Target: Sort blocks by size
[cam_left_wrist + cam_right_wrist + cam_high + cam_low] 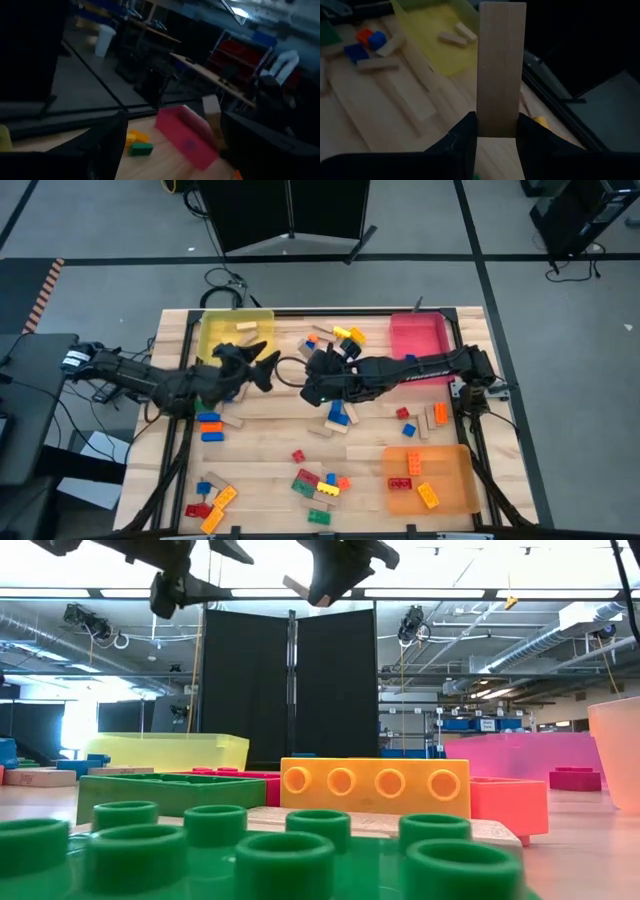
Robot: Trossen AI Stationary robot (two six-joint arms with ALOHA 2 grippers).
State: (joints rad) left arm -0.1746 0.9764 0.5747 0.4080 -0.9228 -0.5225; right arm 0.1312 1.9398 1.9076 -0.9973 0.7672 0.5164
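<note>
In the right wrist view, the right pincer [496, 132] is clenched on the lower end of a long tan wooden block [501, 65], which stands straight up between the two dark fingers. From above, this pincer [318, 367] sits at the upper middle of the frame, over the table [270, 445], between the yellow tray [236, 332] at upper left and the pink tray [420, 336] at upper right. The left pincer [252, 362] hangs just to its left, beside the yellow tray, with its fingers spread wide and nothing between them. Two tan wooden pieces [457, 35] lie inside the yellow tray. The remaining blocks [318, 485] are scattered over the table, mostly toward the bottom of the frame, and a few studded bricks [415, 485] lie in the orange tray [455, 498] at lower right.
</note>
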